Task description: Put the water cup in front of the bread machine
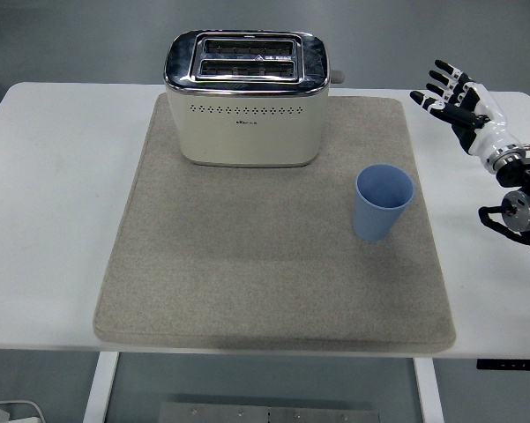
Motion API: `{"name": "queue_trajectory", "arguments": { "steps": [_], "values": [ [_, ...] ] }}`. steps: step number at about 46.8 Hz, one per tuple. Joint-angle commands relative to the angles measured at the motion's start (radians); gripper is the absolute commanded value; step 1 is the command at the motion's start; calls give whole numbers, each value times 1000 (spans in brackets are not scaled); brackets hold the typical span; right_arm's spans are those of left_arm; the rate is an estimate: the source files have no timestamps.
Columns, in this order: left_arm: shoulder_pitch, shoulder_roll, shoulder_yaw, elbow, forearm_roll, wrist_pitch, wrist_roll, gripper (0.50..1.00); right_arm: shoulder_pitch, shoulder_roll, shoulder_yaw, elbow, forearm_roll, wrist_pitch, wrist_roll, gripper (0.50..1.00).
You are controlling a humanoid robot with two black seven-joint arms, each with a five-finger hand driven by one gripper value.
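Right hand point(459, 97) raised, fingers spread, well apart from cup point(384, 203)

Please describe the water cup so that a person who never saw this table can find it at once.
On the white table lies a large beige mat. The cup stands upright near its right edge, nearer than the cream toaster. It is the only blue thing there.

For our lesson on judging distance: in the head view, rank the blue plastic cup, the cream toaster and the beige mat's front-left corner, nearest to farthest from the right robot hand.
1. Blue plastic cup, mat's right side, below the right robot hand.
2. Cream toaster, back centre.
3. Beige mat's front-left corner, near edge.
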Motion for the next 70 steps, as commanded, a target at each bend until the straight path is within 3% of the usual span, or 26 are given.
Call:
{"name": "queue_trajectory", "arguments": {
  "steps": [1,10,15,37,45,53,63,70],
  "values": [
    [0,0,0,0,0,-1,0,1000,-34,-67,0,81,-2,16,43,921],
    [0,0,0,-1,0,-1,0,1000,-130,-173,3,212,-62,21,119,921],
    [0,0,0,0,0,1,0,1000,-184,-214,8,273,-146,12,201,919],
    [0,0,0,-1,0,-1,0,1000,-364,-399,12,467,-235,3,202,921],
    [0,0,0,0,0,1,0,1000,-411,-435,14,510,-266,3,202,921],
    [0,0,0,0,0,1,0,1000,-439,-442,17,543,-315,-5,202,921],
    [0,0,0,0,0,1,0,1000,-445,-425,15,594,-410,-108,202,921],
    [0,0,0,0,0,1,0,1000,-445,-405,17,596,-443,-129,202,921]
  ]
}}
